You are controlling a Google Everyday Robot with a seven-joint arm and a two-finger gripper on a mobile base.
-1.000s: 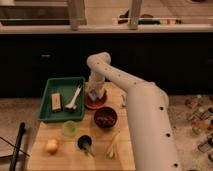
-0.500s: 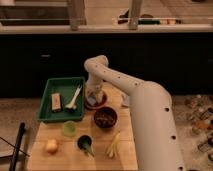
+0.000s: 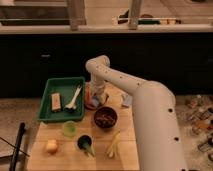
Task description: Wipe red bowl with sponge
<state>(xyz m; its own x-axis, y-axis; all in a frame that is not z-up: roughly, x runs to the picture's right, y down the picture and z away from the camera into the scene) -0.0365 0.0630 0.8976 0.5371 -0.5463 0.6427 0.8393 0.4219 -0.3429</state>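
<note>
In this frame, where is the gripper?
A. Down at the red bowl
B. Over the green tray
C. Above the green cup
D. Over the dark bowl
A: the gripper is down at the red bowl, just right of the green tray and behind the dark bowl.

I see my claw (image 3: pixel 95 98) lowered over the red bowl (image 3: pixel 88 99) at the far edge of the desk (image 3: pixel 45 134), with the bluish sponge (image 3: pixel 95 104) at its tip. The dark bowl (image 3: pixel 105 118) sits just in front, and the green tray (image 3: pixel 46 97) is beside the red bowl.
</note>
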